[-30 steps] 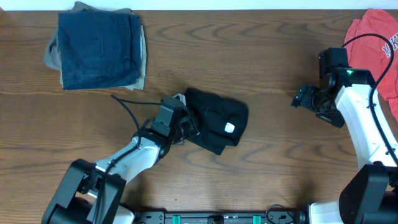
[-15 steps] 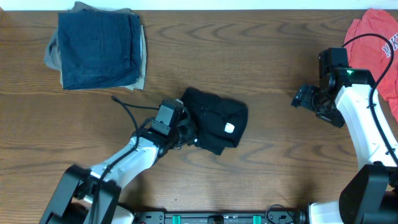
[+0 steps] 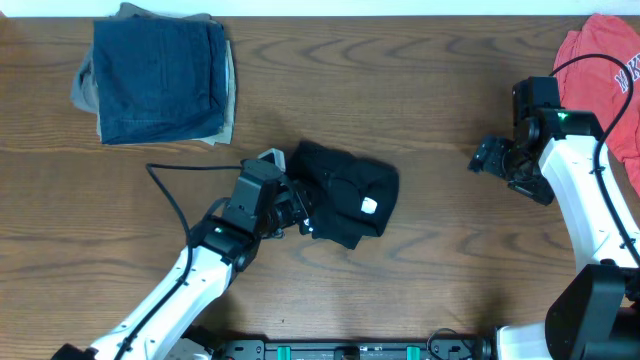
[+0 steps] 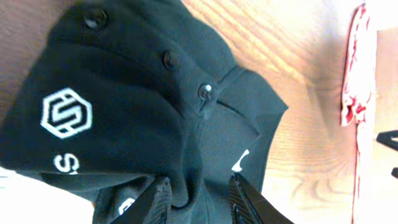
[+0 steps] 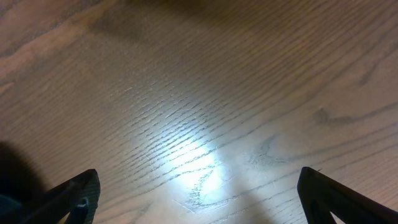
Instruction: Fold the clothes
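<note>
Black polo shirt (image 3: 345,190), folded compact, is pictured at the centre of the table (image 3: 450,270). Raised above it are the partly open jaws of the left gripper (image 4: 199,194), no fold between them. The right gripper (image 3: 486,156) is parked aside for clearance, wide open and empty.

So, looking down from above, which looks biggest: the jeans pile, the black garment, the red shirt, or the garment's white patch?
1. Jeans pile.
2. Black garment and red shirt: I can't rank these, because the shirt runs off the picture's edge.
3. White patch, by far the smallest.
</note>
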Controlling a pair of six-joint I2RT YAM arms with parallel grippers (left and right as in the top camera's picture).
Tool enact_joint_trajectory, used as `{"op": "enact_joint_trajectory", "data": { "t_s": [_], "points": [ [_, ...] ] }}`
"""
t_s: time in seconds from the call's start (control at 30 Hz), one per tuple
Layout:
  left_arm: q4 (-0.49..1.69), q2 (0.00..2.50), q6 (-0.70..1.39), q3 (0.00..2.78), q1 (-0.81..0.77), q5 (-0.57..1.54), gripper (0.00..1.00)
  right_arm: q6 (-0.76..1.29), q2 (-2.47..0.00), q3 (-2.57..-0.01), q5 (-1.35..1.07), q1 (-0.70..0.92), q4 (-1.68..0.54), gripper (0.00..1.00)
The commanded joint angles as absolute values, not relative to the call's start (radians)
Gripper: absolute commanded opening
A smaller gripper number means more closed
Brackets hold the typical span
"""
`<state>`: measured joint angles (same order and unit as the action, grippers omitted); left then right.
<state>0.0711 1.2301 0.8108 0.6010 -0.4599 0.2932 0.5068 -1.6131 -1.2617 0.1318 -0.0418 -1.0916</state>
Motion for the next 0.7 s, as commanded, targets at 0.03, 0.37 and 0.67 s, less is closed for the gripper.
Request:
{"op": "enact_joint_trajectory", "data": {
  "t_s": [0.03,0.37,0.67],
  "points": [
    [0.075,1.224,0.797,0.595,-0.455,0.213,0.33,0.5,-1.612,-1.266,0.15,-0.045,-1.092,0.99],
    [0.078,1.224,0.81,0.595,-0.455,0.304,0.07,0.5,-1.612,-1.266,0.15,-0.045,-1.092,0.99],
    [-0.02,1.208,0.78,0.595,-0.455,0.242,0.05,0.5,-1.612,-1.266,0.15,-0.045,-1.092,0.99]
  ]
}}
